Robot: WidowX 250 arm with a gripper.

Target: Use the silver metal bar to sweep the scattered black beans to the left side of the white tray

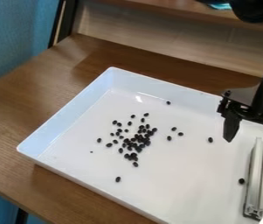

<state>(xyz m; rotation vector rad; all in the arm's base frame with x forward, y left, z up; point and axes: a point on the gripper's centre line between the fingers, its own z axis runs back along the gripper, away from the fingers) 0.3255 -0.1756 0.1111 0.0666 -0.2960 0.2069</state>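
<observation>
My gripper (pixel 254 147) hangs over the right side of the white tray (pixel 63 113), its two fingers spread wide apart. Nearest to it, below and between the fingers, a pale bar with metal edges (pixel 254 181) lies lengthwise toward the tray's front. Small black beans (pixel 138 141) are spread on the tray floor, bunched most densely left of the centre. A few lie apart from the bunch: one bean (pixel 210 140) left of the gripper, another bean (pixel 241 181) just left of the bar, and one bean (pixel 118 179) toward the front wall.
The tray's raised walls surround the beans. Under it is a brown wooden table (pixel 16 109), with a wooden back panel (pixel 157 37) behind. A dark upright post (pixel 66 22) stands at the back left, and a black arm part (pixel 256 8) shows at the top right.
</observation>
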